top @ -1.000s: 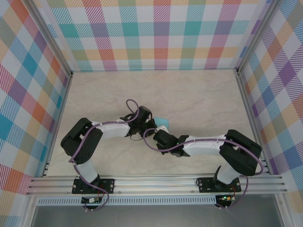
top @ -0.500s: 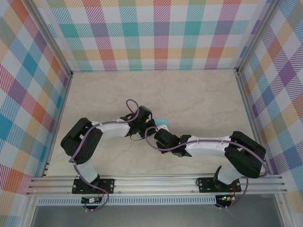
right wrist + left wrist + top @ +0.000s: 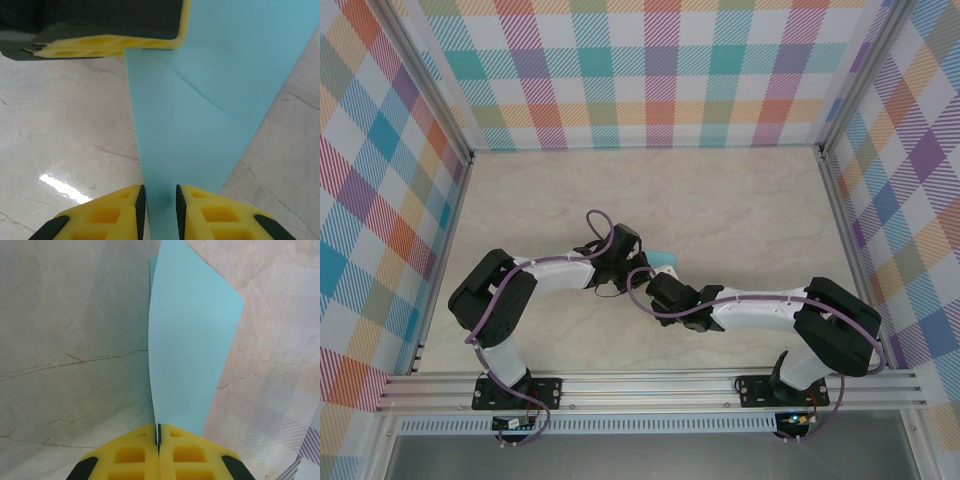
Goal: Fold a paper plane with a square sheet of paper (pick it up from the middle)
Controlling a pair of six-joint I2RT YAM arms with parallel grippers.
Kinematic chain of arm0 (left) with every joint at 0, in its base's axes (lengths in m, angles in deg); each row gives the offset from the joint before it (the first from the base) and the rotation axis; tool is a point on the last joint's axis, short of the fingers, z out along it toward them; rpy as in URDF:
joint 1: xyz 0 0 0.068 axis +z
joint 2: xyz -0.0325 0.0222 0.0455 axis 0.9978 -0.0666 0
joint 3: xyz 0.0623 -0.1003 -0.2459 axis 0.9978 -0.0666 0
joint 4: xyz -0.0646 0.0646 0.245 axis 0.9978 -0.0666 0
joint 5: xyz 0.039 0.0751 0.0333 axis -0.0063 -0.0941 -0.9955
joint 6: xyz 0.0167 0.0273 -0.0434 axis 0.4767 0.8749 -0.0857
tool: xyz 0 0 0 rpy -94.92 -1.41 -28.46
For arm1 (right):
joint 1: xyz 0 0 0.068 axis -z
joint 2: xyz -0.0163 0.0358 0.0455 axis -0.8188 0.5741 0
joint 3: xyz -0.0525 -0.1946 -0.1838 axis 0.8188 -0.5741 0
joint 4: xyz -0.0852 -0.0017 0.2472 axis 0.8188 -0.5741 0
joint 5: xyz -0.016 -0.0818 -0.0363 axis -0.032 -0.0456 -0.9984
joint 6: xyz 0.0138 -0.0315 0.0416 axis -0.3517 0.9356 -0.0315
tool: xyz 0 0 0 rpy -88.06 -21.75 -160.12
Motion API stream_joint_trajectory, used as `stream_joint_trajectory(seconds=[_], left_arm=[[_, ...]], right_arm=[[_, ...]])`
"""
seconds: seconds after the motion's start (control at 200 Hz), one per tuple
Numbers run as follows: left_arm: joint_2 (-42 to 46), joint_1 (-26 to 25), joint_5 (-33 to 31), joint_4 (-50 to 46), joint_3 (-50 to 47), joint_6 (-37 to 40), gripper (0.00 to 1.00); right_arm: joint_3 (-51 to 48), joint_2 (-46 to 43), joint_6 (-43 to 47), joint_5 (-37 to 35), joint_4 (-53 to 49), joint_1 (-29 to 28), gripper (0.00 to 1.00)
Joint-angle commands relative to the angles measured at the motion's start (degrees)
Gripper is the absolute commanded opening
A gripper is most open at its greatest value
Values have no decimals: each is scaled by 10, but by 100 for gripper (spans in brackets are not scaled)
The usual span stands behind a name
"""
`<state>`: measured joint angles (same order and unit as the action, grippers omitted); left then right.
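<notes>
While the glossy, marble-patterned table (image 3: 65, 315) spreads wide around both arms to the checked walls (image 3: 660, 70), the left gripper (image 3: 158, 432) is clamped tight on the sheet of paper (image 3: 190, 350) at mid-table. Thin, smooth and light turquoise, the sheet fans out from the clamp and bears one diagonal crease. The right gripper (image 3: 158, 192), its yellow ribbed jaws narrowly parted, straddles its narrow end.

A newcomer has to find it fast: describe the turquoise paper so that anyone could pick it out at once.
On the marble-look table, look near the middle. There the turquoise paper is pinched in the shut left gripper, its narrow end between the parted jaws of the right gripper. It alone is plain pale blue-green, with a diagonal crease.
</notes>
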<state>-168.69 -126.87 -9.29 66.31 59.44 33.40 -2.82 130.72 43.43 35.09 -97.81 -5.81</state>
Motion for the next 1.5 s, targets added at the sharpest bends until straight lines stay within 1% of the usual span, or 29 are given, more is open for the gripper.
stream_joint_trajectory(seconds=[0.0, 0.09, 0.365, 0.43, 0.485, 0.555, 0.6, 0.685, 0.74, 0.81, 0.94, 1.095, 1.22, 1.25, 1.33, 1.385, 1.495], left_arm=[[13, -5, 3, -11, 14, 6, 0], [14, -5, 3, -11, 14, 6, 0], [14, -5, 6, -12, 13, 6, 0], [13, -5, 9, -14, 15, 7, 1], [14, -5, 8, -19, 17, 7, 5], [15, -5, 5, -24, 20, 9, 7], [16, -4, 2, -30, 22, 7, 13], [26, -5, -11, -43, 26, 9, 21], [34, -5, -24, -60, 30, 11, 31], [47, -5, -40, -76, 32, 14, 40], [72, -5, -70, -96, 28, 13, 46], [94, -5, -86, -89, 14, 10, 47], [102, -6, -84, -68, -2, 5, 45], [103, -7, -81, -59, -6, 4, 46], [102, -9, -67, -38, -11, 3, 49], [97, -12, -59, -30, -11, 3, 50], [93, -19, -59, -18, -14, -4, 48]], right_arm=[[13, 8, -2, 2, -5, -3, 23], [12, 5, -6, -3, -6, -3, 19], [6, 7, -3, -15, -10, -2, 13], [7, 8, 1, -14, -11, -3, 11], [7, 10, 3, -13, -12, -3, 9], [6, 12, 5, -13, -10, -2, 8], [3, 13, 6, -8, -5, -2, 7], [-2, 13, 1, 1, 1, -2, 7], [-9, 9, -4, 3, 9, -3, 6], [-23, -1, -11, 13, 24, 0, 6], [-58, -28, -26, 53, 62, 12, 6], [-115, -78, -45, 136, 125, 54, 6], [-156, -119, -62, 206, 165, 97, 7], [-164, -125, -64, 233, 178, 108, 7], [-177, -126, -75, 291, 202, 140, 7], [-186, -117, -82, 333, 226, 162, 7], [-196, -98, -101, 387, 259, 196, 6]])
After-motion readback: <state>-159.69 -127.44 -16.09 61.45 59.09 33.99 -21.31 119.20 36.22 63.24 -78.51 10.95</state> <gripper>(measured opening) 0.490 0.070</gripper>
